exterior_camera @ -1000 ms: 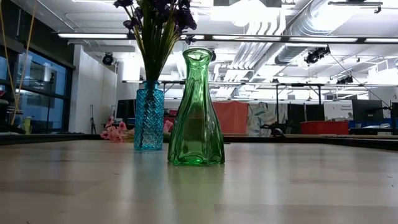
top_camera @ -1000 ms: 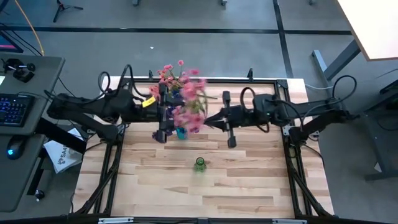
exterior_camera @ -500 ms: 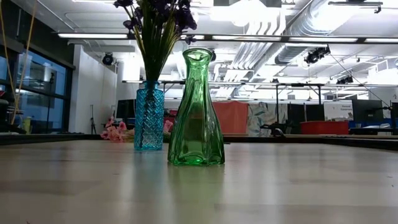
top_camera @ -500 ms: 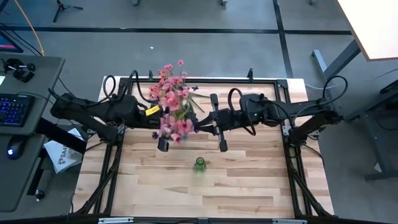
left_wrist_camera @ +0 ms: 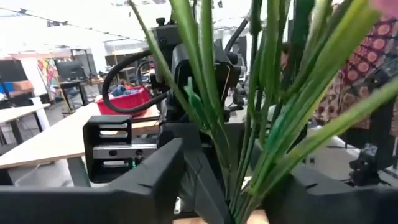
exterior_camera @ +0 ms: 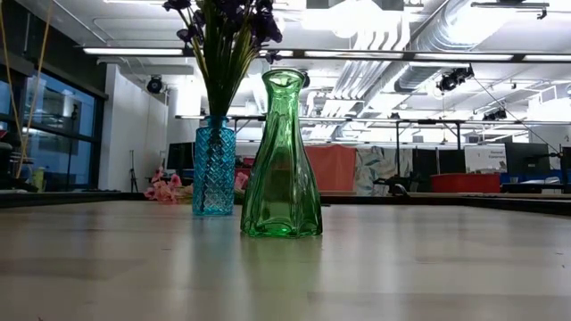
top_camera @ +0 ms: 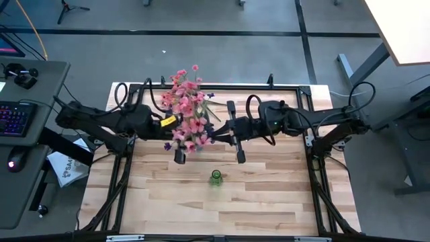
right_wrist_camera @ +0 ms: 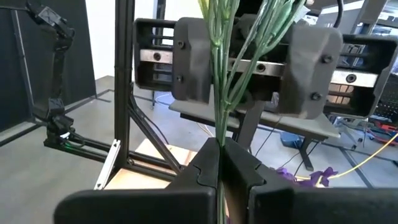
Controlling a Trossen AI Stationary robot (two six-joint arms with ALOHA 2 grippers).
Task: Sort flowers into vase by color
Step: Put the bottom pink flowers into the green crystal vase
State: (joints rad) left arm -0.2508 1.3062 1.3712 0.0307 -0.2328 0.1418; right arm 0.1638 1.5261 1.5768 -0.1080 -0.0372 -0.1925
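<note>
A bunch of pink flowers [top_camera: 186, 114] is raised above the table's far half, with its green stems [left_wrist_camera: 245, 143] between the fingers of my left gripper [left_wrist_camera: 239, 193], which is closing on them. My right gripper [right_wrist_camera: 221, 171] faces it from the right and is shut on several stems of the same bunch. A blue vase [exterior_camera: 214, 169] with purple flowers [exterior_camera: 227, 27] stands on the table, mostly hidden under the bunch in the high view. A green vase [exterior_camera: 281, 160] stands upright nearer, with nothing in it. More pink blossoms [exterior_camera: 161, 189] lie at the far edge. My left gripper has several green stems [left_wrist_camera: 249, 180] between its two open fingers [left_wrist_camera: 165, 177], across the stems. The bunch is lifted clear, blossoms fanned out above the gripper. My right gripper pinches the gathered stems [right_wrist_camera: 219, 140] between its shut fingers [right_wrist_camera: 205, 168], coming level from the table's right, across the stems.
The green vase [top_camera: 216, 177] stands near the table's middle, with bare wood [top_camera: 269, 202] around it toward the near edge. A metal frame [top_camera: 295, 86] runs along the table's far edge. A desk with a keyboard [top_camera: 13, 117] stands off the table's left side.
My right gripper has moved left with the bunch and still holds its stems. My left gripper has shifted toward the near edge and turned, while the pink blossoms have moved left with my right gripper. Both vases stay still.
</note>
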